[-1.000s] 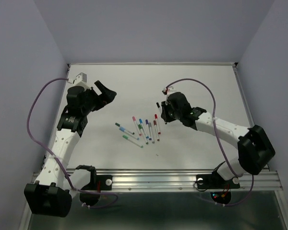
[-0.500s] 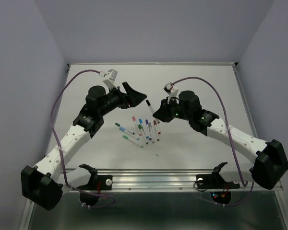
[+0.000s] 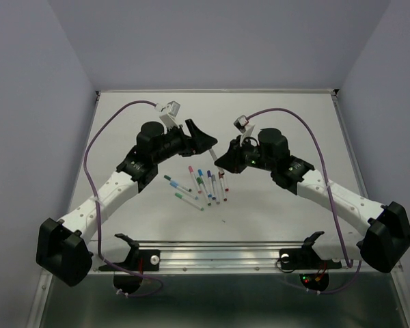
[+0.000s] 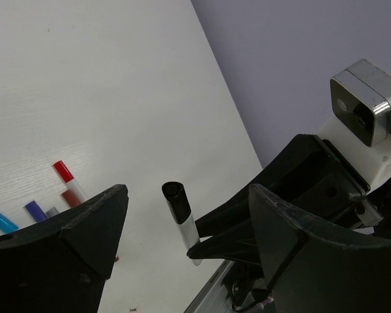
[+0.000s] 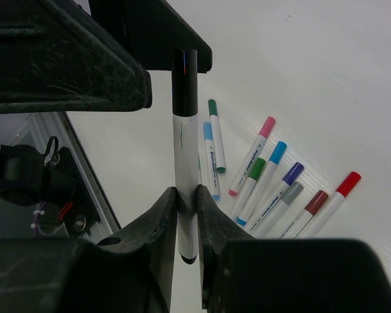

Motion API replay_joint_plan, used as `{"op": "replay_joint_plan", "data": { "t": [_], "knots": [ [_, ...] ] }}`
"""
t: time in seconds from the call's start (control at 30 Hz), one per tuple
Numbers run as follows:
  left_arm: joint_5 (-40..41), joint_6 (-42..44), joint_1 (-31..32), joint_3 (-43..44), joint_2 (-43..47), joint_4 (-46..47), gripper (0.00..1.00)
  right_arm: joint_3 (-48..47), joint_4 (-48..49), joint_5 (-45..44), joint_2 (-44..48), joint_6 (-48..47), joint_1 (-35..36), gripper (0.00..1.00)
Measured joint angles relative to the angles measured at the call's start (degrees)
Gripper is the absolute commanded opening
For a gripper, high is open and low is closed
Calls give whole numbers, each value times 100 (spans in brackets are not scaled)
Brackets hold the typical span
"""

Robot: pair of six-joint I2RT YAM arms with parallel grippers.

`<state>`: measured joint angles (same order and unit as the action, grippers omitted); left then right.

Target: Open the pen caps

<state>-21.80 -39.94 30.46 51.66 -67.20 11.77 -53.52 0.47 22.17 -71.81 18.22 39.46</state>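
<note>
No legible text, label, brand or number anywhere; tiny print on the pen barrels (image 5: 210,166) illegible

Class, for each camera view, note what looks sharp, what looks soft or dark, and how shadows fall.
Top external: even light, faint shadows, loose pens tiny. Left wrist: left gripper's fingers dark, black-capped pen crisp. Right wrist: right gripper's fingers soft and dark, loose pens sharp.

white table (image 3: 294,123) carries a loose cluster of pens (image 3: 206,186) lying flat, coloured caps (image 5: 267,125) on
</note>
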Motion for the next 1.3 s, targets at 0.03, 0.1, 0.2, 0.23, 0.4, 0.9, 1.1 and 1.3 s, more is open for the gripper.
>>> {"op": "replay_joint_plan", "data": {
  "t": [0.03, 0.1, 0.2, 0.23, 0.4, 0.9, 1.1, 1.3],
  "knots": [
    [13, 0, 11, 0, -9, 7, 84, 0, 26, 9, 0, 9, 0, 1],
    [39, 0, 24, 0, -22, 26, 81, 0, 74, 20, 0, 46, 0, 1],
    [81, -4, 46, 0, -24, 81, 71, 0, 160, 55, 0, 85, 0, 1],
    [87, -17, 46, 0, -24, 94, 70, 0, 175, 72, 0, 98, 0, 1],
    [107, -42, 68, 0, -24, 190, 57, 0, 179, 144, 0, 114, 0, 1],
    [79, -46, 96, 0, -24, 345, 49, -175, 278, 149, -28, 105, 0, 1],
    [92, -42, 105, 0, -24, 345, 40, -214, 315, 186, -35, 105, 0, 1],
    [151, -48, 105, 0, -22, 345, 32, -214, 319, 304, -103, 76, 0, 1]
  ]
}}
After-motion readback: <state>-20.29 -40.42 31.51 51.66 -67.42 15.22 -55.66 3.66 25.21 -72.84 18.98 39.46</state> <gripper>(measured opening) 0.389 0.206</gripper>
